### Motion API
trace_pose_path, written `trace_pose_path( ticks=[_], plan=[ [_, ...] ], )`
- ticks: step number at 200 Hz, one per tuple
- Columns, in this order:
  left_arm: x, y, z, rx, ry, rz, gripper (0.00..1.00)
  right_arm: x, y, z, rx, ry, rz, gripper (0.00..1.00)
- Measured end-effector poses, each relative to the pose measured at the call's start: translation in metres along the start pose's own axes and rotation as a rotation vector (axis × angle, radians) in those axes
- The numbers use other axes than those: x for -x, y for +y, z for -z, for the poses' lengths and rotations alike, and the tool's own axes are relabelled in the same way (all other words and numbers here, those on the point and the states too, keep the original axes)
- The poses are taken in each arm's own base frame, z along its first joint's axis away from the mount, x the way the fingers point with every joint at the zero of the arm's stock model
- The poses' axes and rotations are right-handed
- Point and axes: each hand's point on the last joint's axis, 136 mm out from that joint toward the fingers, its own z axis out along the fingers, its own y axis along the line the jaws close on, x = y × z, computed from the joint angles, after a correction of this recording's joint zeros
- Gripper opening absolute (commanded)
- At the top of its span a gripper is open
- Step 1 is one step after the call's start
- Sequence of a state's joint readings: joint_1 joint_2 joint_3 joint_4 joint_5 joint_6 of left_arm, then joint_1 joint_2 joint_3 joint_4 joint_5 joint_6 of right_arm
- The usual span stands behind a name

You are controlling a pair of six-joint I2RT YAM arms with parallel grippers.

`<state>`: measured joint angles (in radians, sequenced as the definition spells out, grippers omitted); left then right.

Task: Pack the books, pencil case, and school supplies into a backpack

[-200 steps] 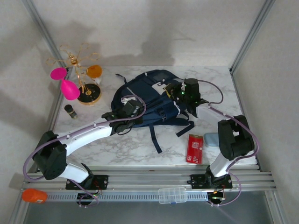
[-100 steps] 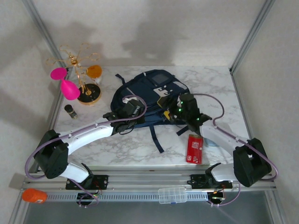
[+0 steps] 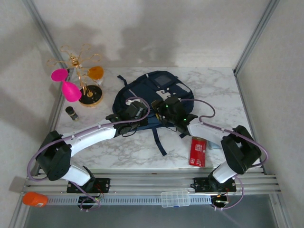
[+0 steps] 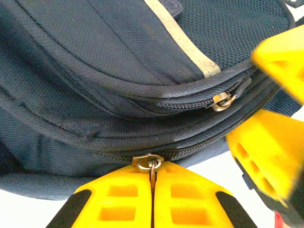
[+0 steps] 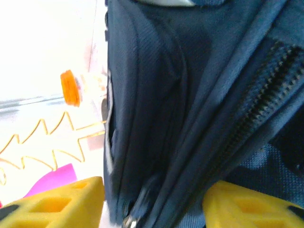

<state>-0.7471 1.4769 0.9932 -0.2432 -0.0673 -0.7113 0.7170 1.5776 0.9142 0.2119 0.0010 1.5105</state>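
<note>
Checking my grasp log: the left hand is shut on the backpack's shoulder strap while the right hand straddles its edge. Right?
Not the strap: the left wrist view shows the left hand shut on a zipper pull of the backpack. The right hand does straddle its edge.

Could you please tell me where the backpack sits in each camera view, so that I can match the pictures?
Top external: the backpack lies mid-table, toward the back.
Left wrist: the backpack spans the upper frame, zips running across.
Right wrist: the backpack takes the centre and right.
Shared landmark: the right end effector, its yellow fingers at the left wrist view's right edge and the right wrist view's bottom corners.
</note>
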Motion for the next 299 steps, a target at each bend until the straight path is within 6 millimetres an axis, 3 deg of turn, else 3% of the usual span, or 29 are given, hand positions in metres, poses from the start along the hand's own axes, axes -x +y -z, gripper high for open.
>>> trace_pose_path(
  ticks=[29,47,74,108,143,164,177,189,200,228,258,299],
  plan=[
    [-0.001,0.001,-0.003,0.008,0.006,-0.001,0.0,0.0,-0.001,-0.018,-0.016,-0.007,0.051,0.12],
    [0.0,0.007,-0.004,0.029,-0.001,0.002,0.0,-0.003,0.008,-0.022,-0.002,0.009,0.088,0.0],
    [-0.003,0.014,-0.001,0.03,-0.008,0.007,0.0,-0.008,0.016,-0.022,0.018,0.07,0.181,0.0],
    [-0.011,0.033,0.02,0.03,-0.033,0.019,0.0,-0.01,0.013,-0.01,0.029,0.22,0.315,0.0],
    [-0.02,0.063,0.022,0.051,-0.03,0.053,0.0,0.033,0.008,0.021,0.05,0.309,0.352,0.0],
    [-0.022,0.059,0.018,0.01,-0.018,0.06,0.0,0.051,-0.003,0.029,0.034,0.346,0.359,0.0],
    [-0.021,0.055,0.018,-0.011,-0.018,0.064,0.0,0.054,-0.002,0.028,0.03,0.358,0.371,0.14],
    [-0.02,0.053,0.018,-0.019,-0.016,0.067,0.0,0.054,-0.001,0.027,0.034,0.356,0.385,0.39],
    [-0.02,0.052,0.018,-0.022,-0.017,0.071,0.0,0.055,-0.001,0.026,0.025,0.34,0.388,0.54],
    [-0.018,0.044,0.016,-0.016,-0.011,0.073,0.0,0.055,0.001,0.028,-0.025,0.241,0.414,0.78],
    [-0.019,0.037,0.012,-0.007,-0.005,0.067,0.0,0.025,-0.011,0.055,-0.03,0.181,0.348,0.89],
    [-0.021,0.032,0.007,0.003,0.003,0.065,0.0,-0.023,-0.036,0.056,-0.093,0.165,0.207,0.77]
  ],
)
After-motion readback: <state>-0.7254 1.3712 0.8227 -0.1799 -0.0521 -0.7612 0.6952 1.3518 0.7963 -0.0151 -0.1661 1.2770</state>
